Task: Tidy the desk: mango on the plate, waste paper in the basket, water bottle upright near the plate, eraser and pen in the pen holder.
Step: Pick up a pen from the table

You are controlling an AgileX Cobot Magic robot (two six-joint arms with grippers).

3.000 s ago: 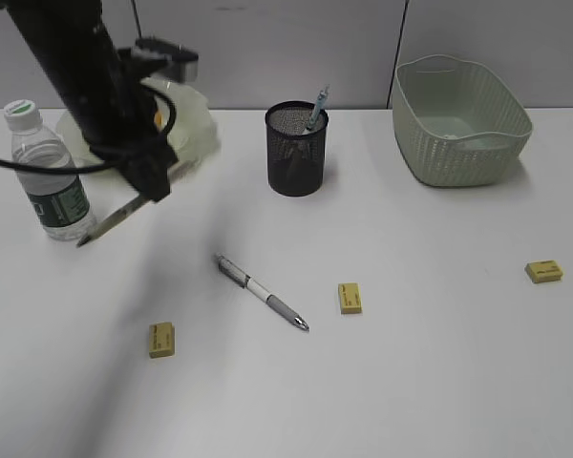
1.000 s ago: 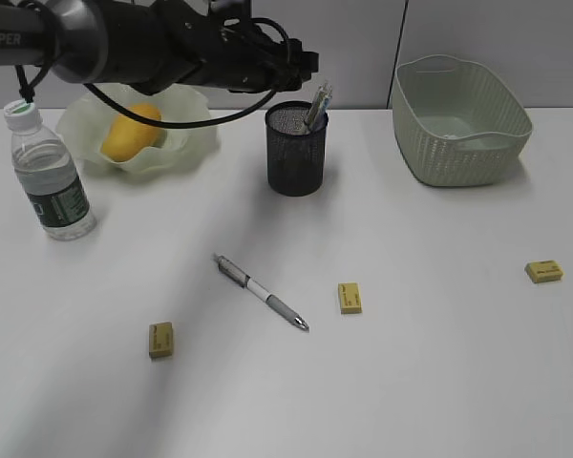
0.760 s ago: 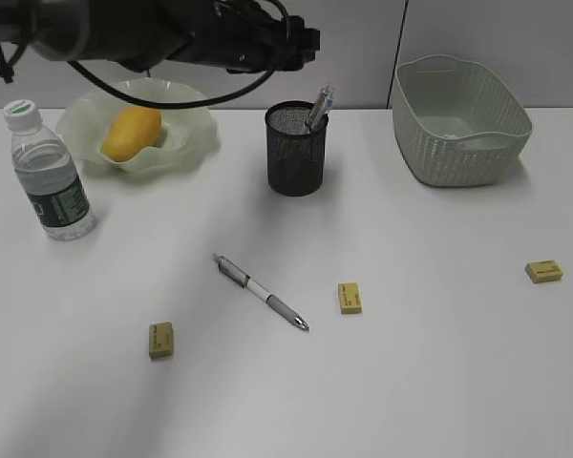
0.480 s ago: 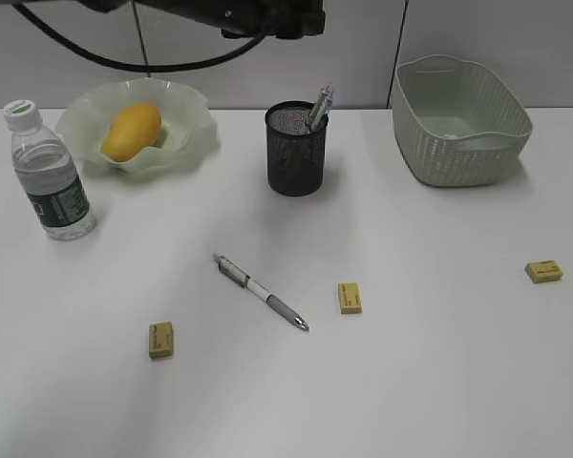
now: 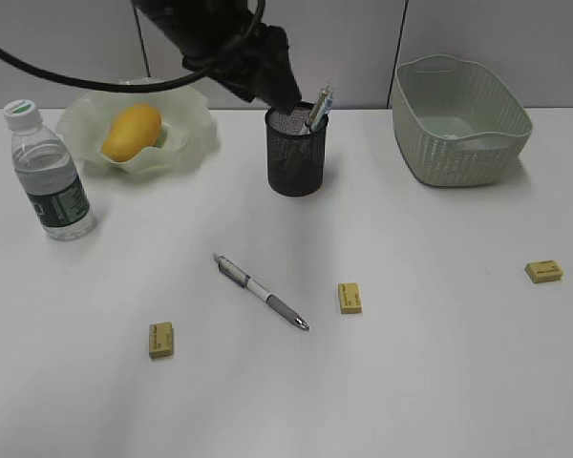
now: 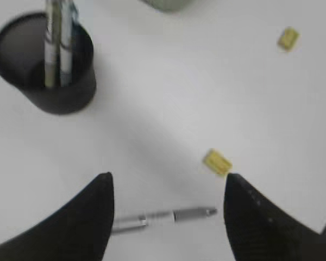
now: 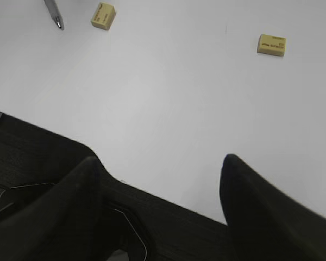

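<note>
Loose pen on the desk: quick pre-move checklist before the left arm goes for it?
1. Left end effector open, nothing between the fingers: ok.
2. Pen lying flat, nothing touching it: ok.
3. Nearest eraser apart from the pen: ok.
4. Pen holder upright, two pens inside, room for another: ok.
5. Right end effector open, raised at the near desk edge, away from the pen: ok.
6. Mango on plate: ok.
</note>
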